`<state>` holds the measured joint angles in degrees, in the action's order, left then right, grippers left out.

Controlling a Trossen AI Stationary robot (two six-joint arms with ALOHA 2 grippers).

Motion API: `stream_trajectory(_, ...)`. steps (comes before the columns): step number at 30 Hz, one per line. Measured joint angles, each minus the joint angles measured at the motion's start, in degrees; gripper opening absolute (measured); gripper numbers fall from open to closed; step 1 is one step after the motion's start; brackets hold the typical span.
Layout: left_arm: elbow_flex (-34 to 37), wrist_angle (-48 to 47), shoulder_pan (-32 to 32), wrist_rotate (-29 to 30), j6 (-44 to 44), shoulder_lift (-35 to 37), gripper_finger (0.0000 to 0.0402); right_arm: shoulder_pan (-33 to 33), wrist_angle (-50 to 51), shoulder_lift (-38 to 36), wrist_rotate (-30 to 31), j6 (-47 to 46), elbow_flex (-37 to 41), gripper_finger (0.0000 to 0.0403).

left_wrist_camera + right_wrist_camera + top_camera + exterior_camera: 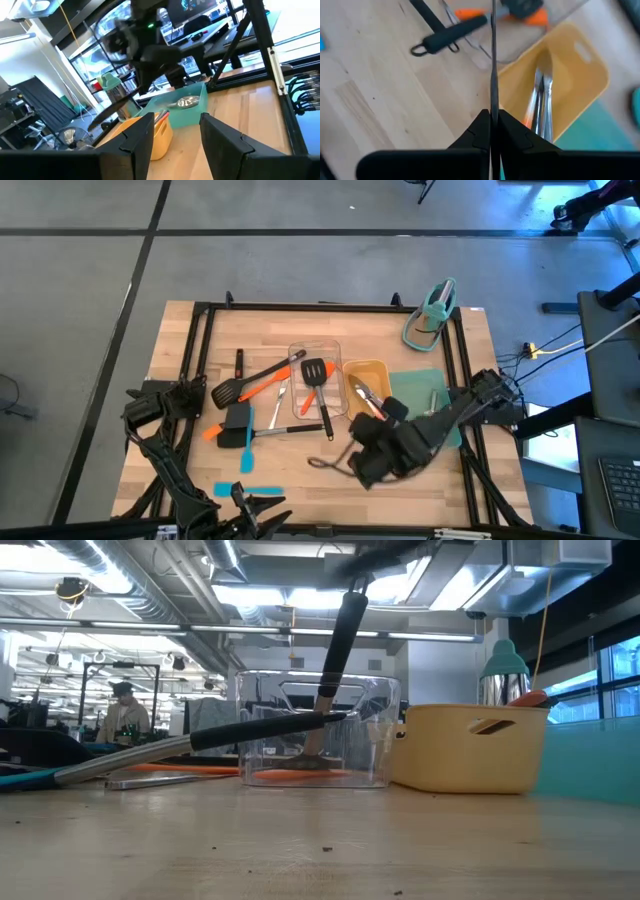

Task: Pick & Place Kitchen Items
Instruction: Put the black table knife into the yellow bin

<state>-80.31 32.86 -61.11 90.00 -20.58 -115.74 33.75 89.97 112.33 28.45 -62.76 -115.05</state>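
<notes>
We've got the right gripper (pixel 491 125) up over the bench (pixel 180 350), jaws pinched tight on a thin dark utensil (pixel 493 60) that shows edge-on in the right wrist view, hanging just beside the yellow tray (pixel 580 65) where steel tongs (pixel 542 105) already lie. In the low view it shows only as a dark blur at the top; we judge it light and stiff, but held by its thin edge it could twist or slip in the pinch. A hold mid-handle looks safer to us than one at the tip. The left gripper (pixel 172 137) waits at the bench's front edge, jaws parted on nothing. Other turners and spatulas, like the black slotted turner (pixel 315 370), lie around the clear tray.
</notes>
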Motion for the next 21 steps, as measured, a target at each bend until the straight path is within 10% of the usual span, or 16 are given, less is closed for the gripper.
stream_trajectory(21, 0.0, -0.04, -2.24, -0.02, -0.05, -0.02, 0.0155, -20.96, 0.01, 0.29, -13.95, 4.91, 14.63, 0.0016)
